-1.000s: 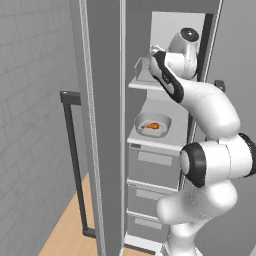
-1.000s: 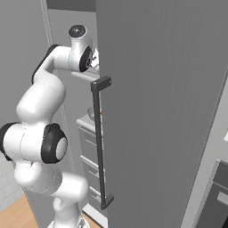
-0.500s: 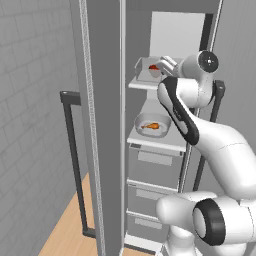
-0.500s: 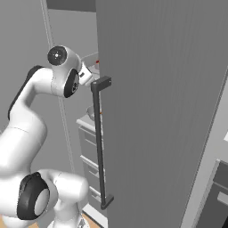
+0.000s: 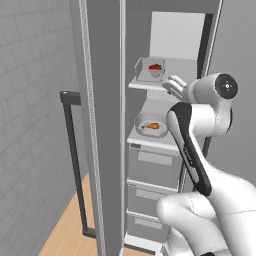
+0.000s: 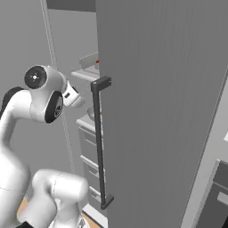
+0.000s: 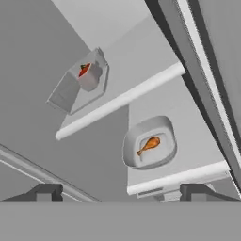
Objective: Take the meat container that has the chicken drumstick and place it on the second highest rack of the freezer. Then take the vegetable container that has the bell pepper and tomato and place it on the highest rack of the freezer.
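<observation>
Freezer [image 5: 165,165] open, tall and grey, one door swung wide with its long dark bar handle [image 5: 75,165], three grey drawers [image 5: 152,167] stacked below two pale open shelves. Highest rack [image 5: 160,86] carrying one vegetable container [image 5: 151,69], angular and pale, with red vegetables [image 5: 155,67] inside; two expected, but too small and close together to count, so only one red clump readable. Second highest rack [image 5: 157,134], directly beneath the highest rack, carrying one meat container [image 5: 151,125], a shallow rounded tray, with one chicken drumstick [image 5: 154,126] lying inside, orange-brown and much smaller than the tray. One gripper [image 5: 172,86] just outside the front edge of the highest rack, apart from both containers, fingers spread wide with nothing between them; the two dark finger tips [image 7: 44,192] standing far apart at the bottom of the hand view, looking in at both shelves. Judged from the layout: both placements look done, each container on its proper rack, so the step in hand reads as release and clearing out of the freezer. Next move probably calls only for drawing the arm back clear of the shelves and door without brushing either container, perhaps then shutting the door, though the task does not ask for that.
</observation>
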Available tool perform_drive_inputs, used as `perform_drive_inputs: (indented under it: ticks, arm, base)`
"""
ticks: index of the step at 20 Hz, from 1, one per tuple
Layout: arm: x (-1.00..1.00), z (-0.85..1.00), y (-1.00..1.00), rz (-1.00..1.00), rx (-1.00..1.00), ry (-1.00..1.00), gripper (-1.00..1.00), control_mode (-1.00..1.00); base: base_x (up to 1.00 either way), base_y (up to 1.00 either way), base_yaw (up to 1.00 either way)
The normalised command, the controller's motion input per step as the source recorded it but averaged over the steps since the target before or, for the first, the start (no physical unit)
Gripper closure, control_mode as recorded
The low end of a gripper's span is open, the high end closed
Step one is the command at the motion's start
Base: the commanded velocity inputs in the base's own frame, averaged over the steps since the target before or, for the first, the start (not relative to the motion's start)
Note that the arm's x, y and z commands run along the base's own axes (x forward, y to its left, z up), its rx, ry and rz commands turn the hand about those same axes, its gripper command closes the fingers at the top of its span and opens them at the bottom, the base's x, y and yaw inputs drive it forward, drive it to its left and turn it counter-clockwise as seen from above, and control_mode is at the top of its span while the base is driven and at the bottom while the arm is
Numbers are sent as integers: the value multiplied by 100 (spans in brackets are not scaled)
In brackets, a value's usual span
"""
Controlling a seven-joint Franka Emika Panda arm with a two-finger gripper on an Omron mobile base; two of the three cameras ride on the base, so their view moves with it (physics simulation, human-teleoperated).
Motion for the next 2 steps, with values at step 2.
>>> perform_drive_inputs:
  ticks: [2]
  arm:
    - [-100,-64,0,3,-6,14,-100,-100]
  base:
    - [0,0,0]
